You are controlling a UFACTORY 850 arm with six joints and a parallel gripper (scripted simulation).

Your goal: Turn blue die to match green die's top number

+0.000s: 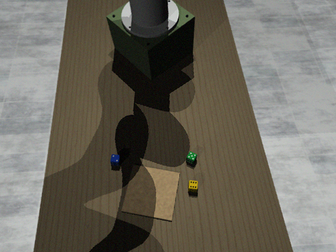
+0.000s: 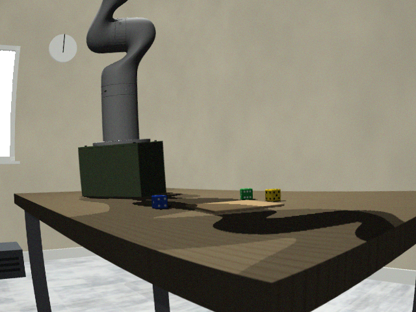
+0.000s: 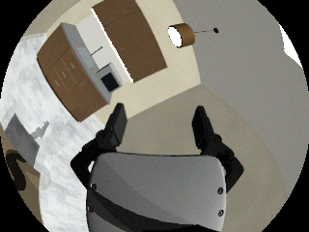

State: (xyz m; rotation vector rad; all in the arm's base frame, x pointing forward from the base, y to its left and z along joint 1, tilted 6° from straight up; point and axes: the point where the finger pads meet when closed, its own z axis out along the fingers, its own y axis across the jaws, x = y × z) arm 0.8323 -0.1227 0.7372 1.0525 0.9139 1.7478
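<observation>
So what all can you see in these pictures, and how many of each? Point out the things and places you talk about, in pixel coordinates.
blue die (image 1: 115, 159) (image 2: 159, 201): one, blue, beside the mat
green die (image 1: 191, 156) (image 2: 246, 194): one, green, across the mat from the blue one
yellow die (image 1: 193, 185) (image 2: 272, 195): one, yellow, near the green one
mat (image 1: 166, 195) (image 2: 242, 205): one, tan, on the table
table (image 1: 222, 142) (image 2: 214, 265): one, brown
clock (image 2: 62, 47): one, pale, on the wall
window (image 2: 6, 104): one, white, left edge
cabinets (image 3: 130, 39) (image 3: 72, 77): several, brown, along a wall
lamp (image 3: 185, 35): one, brown
arm base (image 1: 133, 47) (image 2: 109, 171): one, green
arm (image 1: 148, 8) (image 2: 119, 110): one, grey
fingers: two, black, open
</observation>
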